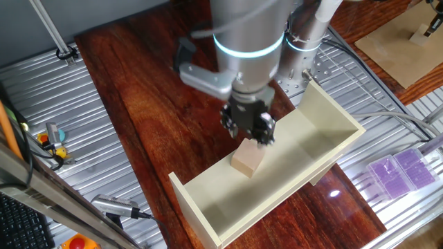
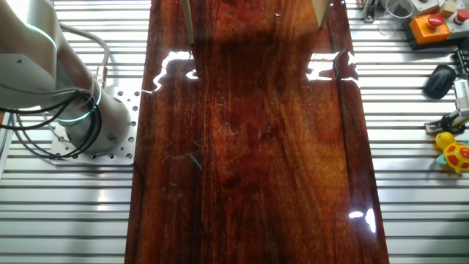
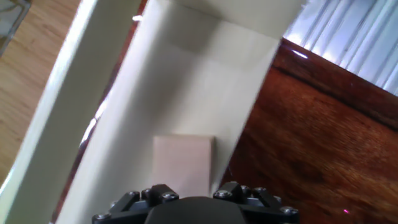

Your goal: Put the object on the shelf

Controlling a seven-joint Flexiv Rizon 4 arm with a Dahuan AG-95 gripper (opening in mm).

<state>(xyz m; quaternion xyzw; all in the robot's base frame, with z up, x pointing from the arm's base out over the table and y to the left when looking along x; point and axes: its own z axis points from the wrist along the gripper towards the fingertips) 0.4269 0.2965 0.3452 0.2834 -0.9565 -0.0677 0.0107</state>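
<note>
Placement looks close to finished, judging from how things lie. In one fixed view the cube (image 1: 248,159) sits near the middle of the frame, resting inside the long cream-white shelf (image 1: 325,114), which runs from the lower left toward the upper right across the dark wooden table (image 1: 152,104). The gripper (image 1: 257,135) hangs above the cube; whether contact remains cannot be told from here. The hand view shows the cube (image 3: 183,163) low in the centre of the frame, lying on the shelf's pale panel (image 3: 205,81) between the two black finger bases, with its near end hidden behind the gripper body. Whether the jaws clamp the cube or stand open cannot be told. The other fixed view shows only the arm's base at the left and bare tabletop.
</note>
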